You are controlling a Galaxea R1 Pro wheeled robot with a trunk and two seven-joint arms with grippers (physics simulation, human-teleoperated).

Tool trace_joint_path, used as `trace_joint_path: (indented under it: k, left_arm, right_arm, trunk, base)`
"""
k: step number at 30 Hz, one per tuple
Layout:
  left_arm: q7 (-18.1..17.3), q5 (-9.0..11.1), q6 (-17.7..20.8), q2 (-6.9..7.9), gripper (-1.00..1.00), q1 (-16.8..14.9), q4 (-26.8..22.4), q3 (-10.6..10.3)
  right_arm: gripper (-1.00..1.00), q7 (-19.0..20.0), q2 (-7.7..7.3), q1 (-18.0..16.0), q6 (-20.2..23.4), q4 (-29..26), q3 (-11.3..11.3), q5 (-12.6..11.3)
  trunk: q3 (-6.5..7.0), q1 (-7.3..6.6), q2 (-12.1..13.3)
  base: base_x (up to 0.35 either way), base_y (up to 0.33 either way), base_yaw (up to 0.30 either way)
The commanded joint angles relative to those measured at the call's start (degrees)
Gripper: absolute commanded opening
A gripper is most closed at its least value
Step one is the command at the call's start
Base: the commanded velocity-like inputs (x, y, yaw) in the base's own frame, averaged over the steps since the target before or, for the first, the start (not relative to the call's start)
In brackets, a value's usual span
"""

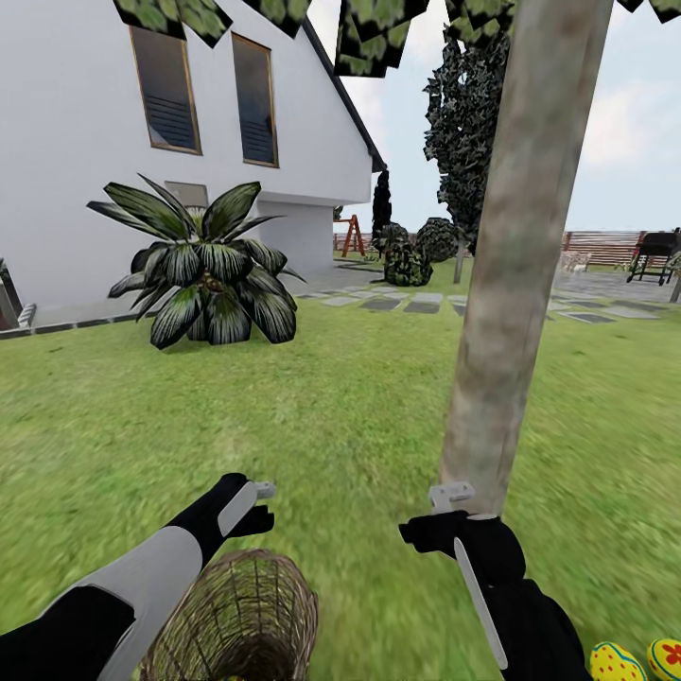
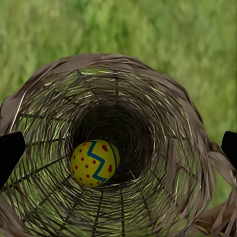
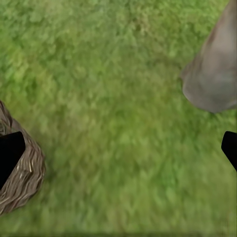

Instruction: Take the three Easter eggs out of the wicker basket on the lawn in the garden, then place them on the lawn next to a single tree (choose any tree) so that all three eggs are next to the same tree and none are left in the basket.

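Observation:
The wicker basket (image 1: 248,613) stands on the lawn (image 1: 322,407) at the bottom left of the head view. My left gripper (image 1: 260,506) hangs open above its mouth. The left wrist view looks straight down into the basket (image 2: 163,113), where one yellow egg (image 2: 94,163) with a blue-green zigzag and red dots lies on the bottom. The gripper's dark fingertips (image 2: 10,153) are spread wide, well above it. Two more eggs (image 1: 615,662) (image 1: 667,657) lie on the grass at the bottom right, near the tree trunk (image 1: 515,284). My right gripper (image 1: 433,513) is open and empty beside the trunk's base (image 3: 212,79).
A low palm bush (image 1: 203,270) grows to the left in front of the white house (image 1: 85,189). Grey stepping stones (image 1: 416,303) cross the grass behind the tree. A wooden fence (image 1: 596,248), dark bushes and a grill (image 1: 657,253) stand far back.

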Motion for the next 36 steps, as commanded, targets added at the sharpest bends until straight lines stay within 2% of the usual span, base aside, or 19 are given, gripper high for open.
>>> trace_joint_path:
  k: [1, 36]
  left_arm:
    - [0.47, 0.6, 0.13, 0.04, 1.0, -0.04, -0.08, -0.42]
    - [0.45, 0.61, 0.18, 0.59, 1.0, -0.21, -0.17, -0.42]
  right_arm:
    - [1.0, 0.41, 0.01, -0.04, 0.26, -0.05, 0.01, 0.55]
    - [1.0, 0.41, 0.01, -0.04, 0.26, -0.05, 0.08, 0.54]
  trunk:
    - [-0.25, 0.22, -0.45]
    - [-6.53, 7.91, -14.48]
  base:
    - [0.0, 0.0, 0.0]
    - [0.0, 0.0, 0.0]
